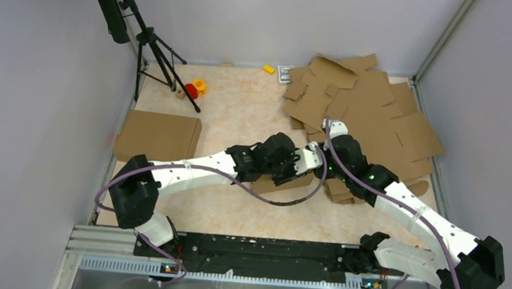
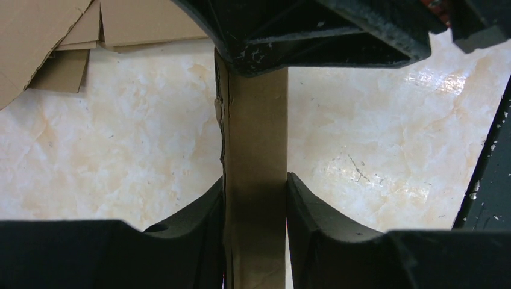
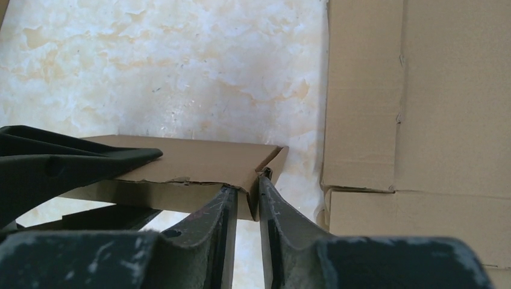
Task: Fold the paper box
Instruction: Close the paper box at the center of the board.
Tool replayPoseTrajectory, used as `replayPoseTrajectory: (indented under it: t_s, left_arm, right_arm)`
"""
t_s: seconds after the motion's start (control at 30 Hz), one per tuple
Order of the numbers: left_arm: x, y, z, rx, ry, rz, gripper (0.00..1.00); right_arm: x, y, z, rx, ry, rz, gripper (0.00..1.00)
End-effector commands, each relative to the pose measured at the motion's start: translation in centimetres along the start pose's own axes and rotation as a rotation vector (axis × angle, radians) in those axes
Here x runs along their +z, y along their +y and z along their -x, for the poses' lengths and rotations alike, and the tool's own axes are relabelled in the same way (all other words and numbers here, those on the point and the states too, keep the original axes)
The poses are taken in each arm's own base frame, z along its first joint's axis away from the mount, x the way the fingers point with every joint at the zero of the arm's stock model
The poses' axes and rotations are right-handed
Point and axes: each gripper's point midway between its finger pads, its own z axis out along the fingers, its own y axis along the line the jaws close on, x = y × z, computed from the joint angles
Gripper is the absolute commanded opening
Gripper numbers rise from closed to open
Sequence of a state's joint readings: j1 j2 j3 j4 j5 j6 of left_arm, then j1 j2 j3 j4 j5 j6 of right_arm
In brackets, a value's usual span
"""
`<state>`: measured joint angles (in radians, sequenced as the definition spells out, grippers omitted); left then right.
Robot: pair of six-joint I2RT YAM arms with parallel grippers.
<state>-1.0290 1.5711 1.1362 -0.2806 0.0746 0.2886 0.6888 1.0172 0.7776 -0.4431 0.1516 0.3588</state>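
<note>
The paper box [image 1: 279,184] is a brown cardboard piece held up over mid-table between both grippers. In the left wrist view one of its walls [image 2: 256,132] stands as an upright strip between the fingers of my left gripper [image 2: 255,198], which press on both of its sides. My left gripper [image 1: 297,170] meets my right gripper [image 1: 326,165] over the box. In the right wrist view a box corner [image 3: 193,159] sits in the narrow gap of my right gripper [image 3: 248,186], both fingers touching it. The box's underside is hidden.
A heap of flat cardboard blanks [image 1: 366,112] [image 3: 422,90] covers the back right, close beside the right gripper. A folded brown box [image 1: 159,135] lies at the left edge. A tripod [image 1: 154,47] and small red and yellow toys [image 1: 195,88] stand at the back left.
</note>
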Motion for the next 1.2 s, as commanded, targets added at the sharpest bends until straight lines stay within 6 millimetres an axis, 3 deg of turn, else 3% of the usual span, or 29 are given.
replayPoseTrajectory:
  t_s: [0.0, 0.27, 0.53, 0.67, 0.9, 1.1, 1.17]
  left_arm:
    - [0.4, 0.6, 1.5, 0.022, -0.029, 0.020, 0.37]
    - [0.6, 0.4, 1.2, 0.027, -0.012, 0.002, 0.37]
    - [0.7, 0.5, 0.6, 0.011, 0.026, 0.009, 0.40]
    - [0.8, 0.4, 0.5, 0.011, 0.032, 0.003, 0.41]
    - [0.9, 0.3, 0.5, 0.007, 0.043, -0.007, 0.42]
    - [1.1, 0.1, 0.2, 0.003, 0.052, -0.018, 0.37]
    - [1.1, 0.2, 0.1, 0.000, 0.056, -0.018, 0.35]
  right_arm:
    - [-0.7, 0.0, -0.8, -0.021, 0.031, 0.013, 0.22]
    - [-1.7, 0.5, 1.4, -0.030, -0.016, 0.027, 0.30]
    - [-2.2, -0.3, 1.4, -0.042, -0.010, -0.015, 0.20]
    - [-2.5, -0.7, 1.5, -0.050, -0.009, -0.033, 0.35]
    - [-3.5, -1.1, 2.2, -0.059, -0.038, -0.048, 0.32]
    - [-3.6, -0.9, 2.5, -0.081, -0.034, -0.042, 0.47]
    - [-3.7, -1.2, 2.6, -0.082, -0.038, -0.057, 0.48]
